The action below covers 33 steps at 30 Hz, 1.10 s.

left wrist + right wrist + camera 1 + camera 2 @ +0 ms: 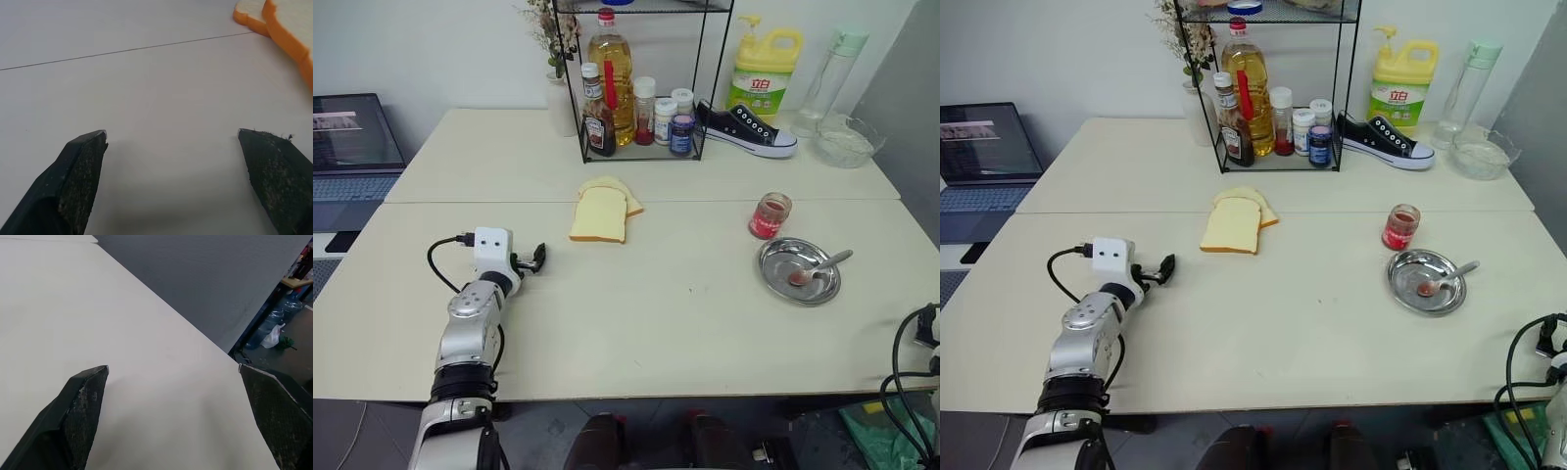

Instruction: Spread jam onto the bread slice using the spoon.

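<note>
Bright even light, soft shadows, sharp focus

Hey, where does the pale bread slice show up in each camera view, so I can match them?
Left eye view: bread slice upper centre, overlapping a browner slice, in front of the wire rack.
Right eye view: same spot, upper centre.
Left wrist view: both slices at the upper right edge, beyond the left gripper.
Right wrist view: bare table.
Shared landmark: the table seam.
</note>
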Each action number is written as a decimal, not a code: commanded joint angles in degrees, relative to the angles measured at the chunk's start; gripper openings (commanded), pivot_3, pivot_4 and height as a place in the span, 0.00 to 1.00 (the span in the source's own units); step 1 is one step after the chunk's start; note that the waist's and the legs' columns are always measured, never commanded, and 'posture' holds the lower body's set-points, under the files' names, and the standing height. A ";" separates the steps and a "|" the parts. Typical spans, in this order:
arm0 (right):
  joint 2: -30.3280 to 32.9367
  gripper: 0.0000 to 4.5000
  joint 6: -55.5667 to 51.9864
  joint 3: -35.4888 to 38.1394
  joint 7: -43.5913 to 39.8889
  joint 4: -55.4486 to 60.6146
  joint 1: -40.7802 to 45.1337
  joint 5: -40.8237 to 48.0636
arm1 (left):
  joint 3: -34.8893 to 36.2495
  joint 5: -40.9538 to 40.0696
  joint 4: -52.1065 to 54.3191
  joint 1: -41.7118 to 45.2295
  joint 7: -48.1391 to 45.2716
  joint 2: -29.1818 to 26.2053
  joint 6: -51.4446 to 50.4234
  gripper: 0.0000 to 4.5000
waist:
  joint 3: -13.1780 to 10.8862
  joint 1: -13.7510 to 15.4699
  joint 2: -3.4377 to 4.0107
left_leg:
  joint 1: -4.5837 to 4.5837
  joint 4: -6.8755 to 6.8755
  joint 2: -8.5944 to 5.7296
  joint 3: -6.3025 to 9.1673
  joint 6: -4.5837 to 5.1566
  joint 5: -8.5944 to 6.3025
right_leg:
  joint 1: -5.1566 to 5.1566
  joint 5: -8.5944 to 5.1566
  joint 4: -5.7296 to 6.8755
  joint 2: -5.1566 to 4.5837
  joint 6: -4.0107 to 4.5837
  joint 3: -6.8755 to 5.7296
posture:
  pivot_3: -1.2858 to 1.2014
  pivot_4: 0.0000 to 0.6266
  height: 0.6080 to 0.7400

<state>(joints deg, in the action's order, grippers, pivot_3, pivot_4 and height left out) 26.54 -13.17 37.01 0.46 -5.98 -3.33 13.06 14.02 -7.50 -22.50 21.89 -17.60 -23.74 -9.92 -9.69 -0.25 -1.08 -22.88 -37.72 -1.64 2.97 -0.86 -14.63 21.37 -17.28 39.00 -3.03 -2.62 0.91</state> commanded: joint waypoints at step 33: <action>11.17 0.99 -34.93 -40.39 -35.57 35.08 28.21 26.58 | -6.83 -6.47 -41.53 37.22 -34.56 -5.78 -11.78 1.00 | -0.43 -1.06 -0.70 | -1.06 -0.26 -0.09 0.30 -0.05 0.04 | 0.98 0.02 0.08 -0.03 -0.02 -0.38 | 0.52 0.24 1.00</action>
<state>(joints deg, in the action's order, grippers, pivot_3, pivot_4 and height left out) 37.86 -48.41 -3.70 -35.97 27.40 23.70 40.12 7.01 -14.89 -62.73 57.41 -52.42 -29.64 -24.28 -10.11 -1.31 -1.77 -23.94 -37.98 -1.73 3.25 -0.99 -14.54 22.34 -17.26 39.08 -3.09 -2.64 0.54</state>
